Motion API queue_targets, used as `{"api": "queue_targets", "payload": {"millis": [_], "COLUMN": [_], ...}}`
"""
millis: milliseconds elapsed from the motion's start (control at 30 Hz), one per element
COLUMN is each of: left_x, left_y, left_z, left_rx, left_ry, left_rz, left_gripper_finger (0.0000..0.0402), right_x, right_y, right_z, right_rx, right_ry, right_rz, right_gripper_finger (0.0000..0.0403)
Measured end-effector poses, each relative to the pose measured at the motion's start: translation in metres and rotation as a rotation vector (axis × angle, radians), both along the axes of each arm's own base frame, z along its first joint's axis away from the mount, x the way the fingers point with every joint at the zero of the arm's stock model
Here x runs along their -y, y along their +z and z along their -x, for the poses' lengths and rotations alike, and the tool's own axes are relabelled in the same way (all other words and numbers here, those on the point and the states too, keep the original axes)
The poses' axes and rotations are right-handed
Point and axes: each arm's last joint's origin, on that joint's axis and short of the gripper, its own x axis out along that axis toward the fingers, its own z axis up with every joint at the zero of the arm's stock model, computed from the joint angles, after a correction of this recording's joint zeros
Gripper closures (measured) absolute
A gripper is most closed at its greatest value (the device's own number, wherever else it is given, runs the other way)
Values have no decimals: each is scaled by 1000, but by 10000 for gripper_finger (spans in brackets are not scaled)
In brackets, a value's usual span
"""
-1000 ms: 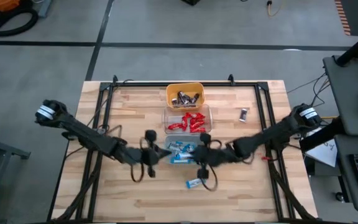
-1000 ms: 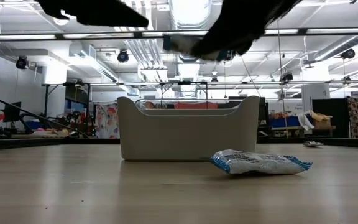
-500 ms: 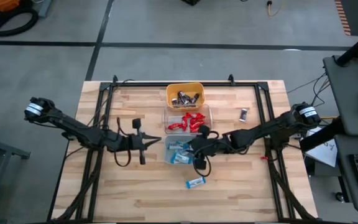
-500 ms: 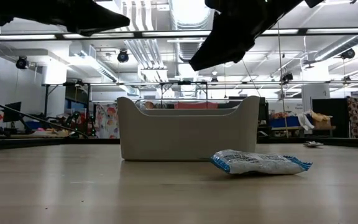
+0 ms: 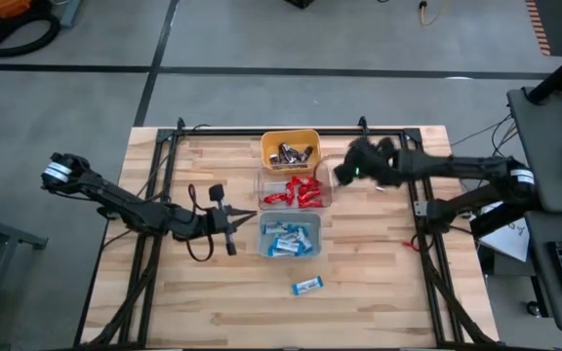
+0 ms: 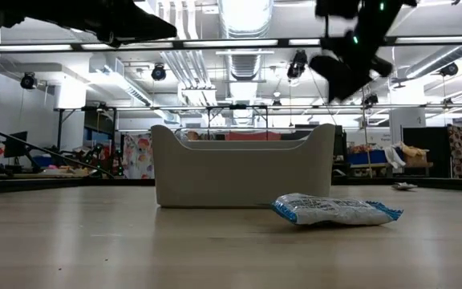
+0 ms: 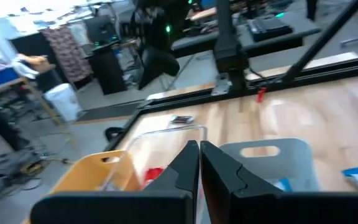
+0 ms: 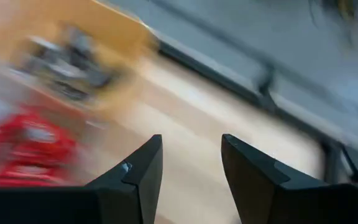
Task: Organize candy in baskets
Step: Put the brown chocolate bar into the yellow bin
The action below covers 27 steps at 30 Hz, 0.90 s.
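Swinging away from the pale grey-blue plastic bin (image 5: 290, 237), the right pincer (image 5: 351, 168) now sits above the bench (image 5: 213, 292) just beside the clear rectangular bin (image 5: 325, 174), whereas a second earlier it hung over the grey-blue bin's near edge; its fingers (image 8: 135, 180) stand apart with nothing between them, and bare wood shows through the gap. The left pincer (image 5: 247, 219) has drawn back a little and waits just left of the grey-blue bin, its jaws pressed together and empty. Sorted candy already fills the three bins in a row: dark brown and silver mini bars (image 5: 294, 153) in the yellow-orange bin (image 5: 273, 141), red-wrapped bars (image 5: 296, 191) in the clear one, blue-and-white bars (image 5: 287, 240) in the grey-blue one. Two pieces lie loose: a blue-and-white wrapped bar (image 5: 306, 286) on the wood nearer the front edge, well apart from its bin, and a dark-wrapped bar (image 5: 382, 179) near the right arm, toward the back right. The right arm looks headed for that dark bar. Risks from here: the arm is moving fast, so it could overshoot and nudge the small flat bar away, or close on an edge and let the slippery wrapper slide out. Sweeping low past the clear bin could also knock that light bin askew.
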Motion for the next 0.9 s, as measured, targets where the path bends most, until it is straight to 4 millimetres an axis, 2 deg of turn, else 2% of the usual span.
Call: {"api": "queue_targets", "payload": {"millis": [100,200,333,433,600,733,900], "left_x": [-1,-2,-4,-6,-9,-9,-10], "left_y": [3,4,2,2,0,-8,-15], "left_z": [-1,-1,3,8,14,15,17], "left_rx": [-3,-17,-46,-58,-66,-90,-104], "left_ry": [55,103,98,96,95,94,94], "left_rz": [-33,-74,-137,-170,-188,-188,-182], "left_gripper_finger": [402,402,402,401,401,401,401], "right_x": [27,47,69,83,95,97,102], "right_y": [-13,-27,-38,-44,-56,-63,-69], "right_z": [24,40,53,60,77,84,91], "right_rx": [-101,-210,-302,-258,-216,-181,-159], "right_ry": [-156,-278,-314,-285,-313,-324,-363], "right_rz": [-153,-230,-302,-392,-516,-601,-600], "right_gripper_finger": [252,252,245,239,230,229,229]}}
